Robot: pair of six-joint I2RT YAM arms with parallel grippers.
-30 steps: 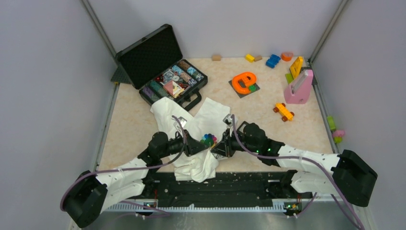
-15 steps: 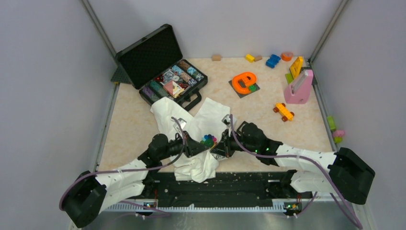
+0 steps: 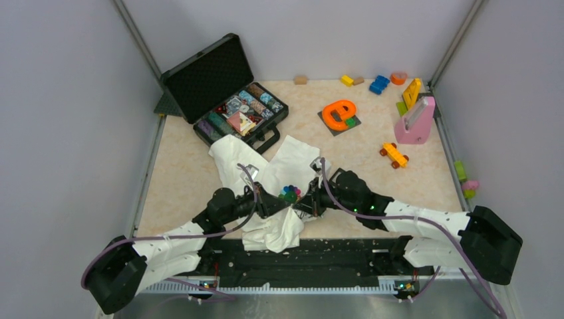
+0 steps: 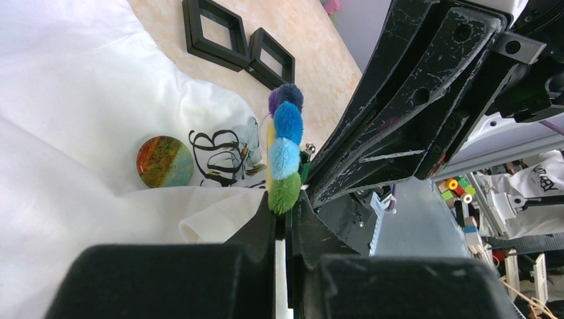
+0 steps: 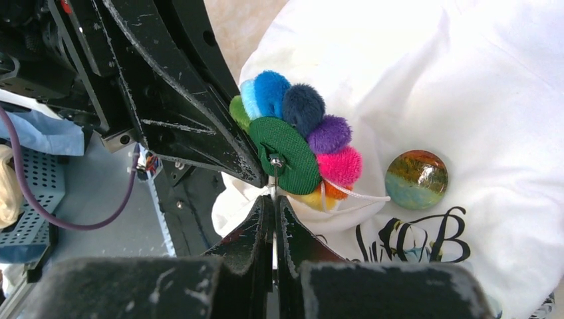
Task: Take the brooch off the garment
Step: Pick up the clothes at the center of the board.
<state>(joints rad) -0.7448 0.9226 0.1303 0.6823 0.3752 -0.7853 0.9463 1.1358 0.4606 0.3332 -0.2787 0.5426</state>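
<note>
brooch (image 5: 292, 143) | at left gripper (image 4: 284, 216) tips | pinched by right gripper (image 5: 274, 199)

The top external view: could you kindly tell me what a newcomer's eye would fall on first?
A rainbow pom-pom flower brooch sits near centre on the white printed cloth T-shirt, with the left end effector and right end effector closed on it from either side. Far left stands an open black case.

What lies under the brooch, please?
Only the white garment shows beneath the brooch. Whether its pin goes through the cloth cannot be seen; the brooch covers that spot.
</note>
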